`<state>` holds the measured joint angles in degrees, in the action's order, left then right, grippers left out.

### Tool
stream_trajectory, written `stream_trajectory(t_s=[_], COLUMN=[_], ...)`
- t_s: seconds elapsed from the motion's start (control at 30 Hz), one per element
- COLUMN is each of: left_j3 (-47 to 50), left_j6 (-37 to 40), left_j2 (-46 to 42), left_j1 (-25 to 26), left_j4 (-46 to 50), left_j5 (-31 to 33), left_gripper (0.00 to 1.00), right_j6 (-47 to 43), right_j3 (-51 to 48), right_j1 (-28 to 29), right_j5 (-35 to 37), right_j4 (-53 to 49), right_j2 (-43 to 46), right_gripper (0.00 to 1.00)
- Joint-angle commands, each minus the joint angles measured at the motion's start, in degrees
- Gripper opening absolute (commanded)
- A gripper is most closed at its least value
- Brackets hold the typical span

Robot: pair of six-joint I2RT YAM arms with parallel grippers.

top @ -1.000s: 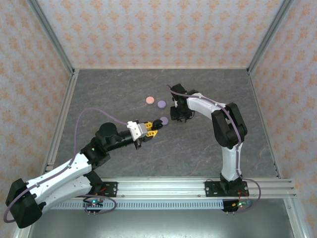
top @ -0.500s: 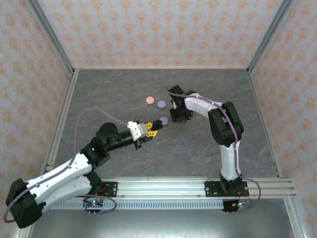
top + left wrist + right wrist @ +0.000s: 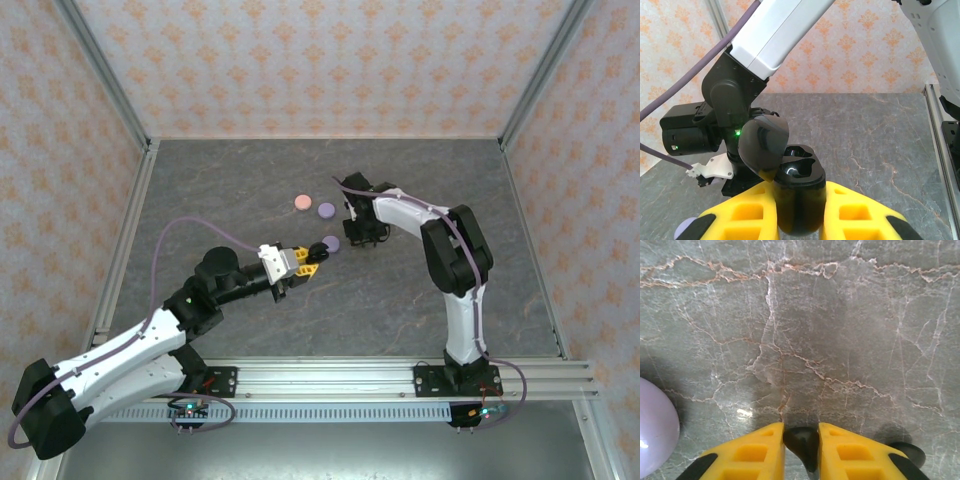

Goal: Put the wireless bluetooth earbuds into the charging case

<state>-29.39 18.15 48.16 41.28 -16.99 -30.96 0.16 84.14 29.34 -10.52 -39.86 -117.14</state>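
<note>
From above, the left gripper reaches toward a lilac puck, with the right gripper pointing down just beside it, its load too small to read. At the left wrist, the claw clamps an open black charging case, rounded base in view. At the right wrist, the jaws pinch a black earbud, mostly hidden.

From my station, I see a grey marble-patterned tabletop, veined pale and rust, spreading ahead of the right end effector, with a small glare just left of its tip. Beyond the left end effector rise walls papered cream with orange damask motifs, met by an aluminium corner post. Lighting is even and soft.
</note>
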Motion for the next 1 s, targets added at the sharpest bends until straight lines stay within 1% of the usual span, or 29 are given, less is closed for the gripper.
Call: stream_trajectory(t_s=[0.0,0.1,0.37,0.43,0.53,0.63,0.73,0.83,0.97], left_j3=[0.17,1.29,3.46,3.46,3.11,2.81,2.45,2.01,1.53], left_j6=[0.21,-1.60,-6.23,-7.11,-8.20,-8.83,-9.18,-9.40,-9.54], left_j2=[-0.01,0.09,1.39,1.97,3.00,4.07,5.08,5.79,6.25], left_j1=[0.46,0.46,0.46,0.45,0.47,0.47,0.42,0.46,0.47], left_j4=[-2.01,-5.69,-14.60,-15.81,-17.04,-17.46,-17.72,-17.48,-17.21], left_j5=[1.58,2.03,4.77,5.15,5.21,5.42,5.44,5.29,5.21], left_gripper=[0.00,0.00,0.00,0.00,0.00,0.00,0.00,0.00,0.00], right_j6=[1.33,3.55,13.94,15.55,16.78,17.12,17.65,18.05,17.21], right_j3=[-3.58,-8.63,-23.73,-25.88,-26.74,-27.12,-28.90,-29.91,-29.65], right_j1=[0.45,0.45,0.92,1.47,2.59,4.76,8.54,11.31,13.56], right_j5=[-0.17,-2.33,-15.44,-18.90,-22.62,-24.83,-24.57,-24.02,-23.37], right_j4=[3.50,8.83,26.38,28.99,29.84,30.38,34.04,37.08,37.27], right_j2=[7.33,15.45,40.71,46.55,52.76,56.58,59.24,59.75,58.67], right_gripper=[0.20,0.19,0.19,0.18,0.18,0.18,0.18,0.18,0.18])
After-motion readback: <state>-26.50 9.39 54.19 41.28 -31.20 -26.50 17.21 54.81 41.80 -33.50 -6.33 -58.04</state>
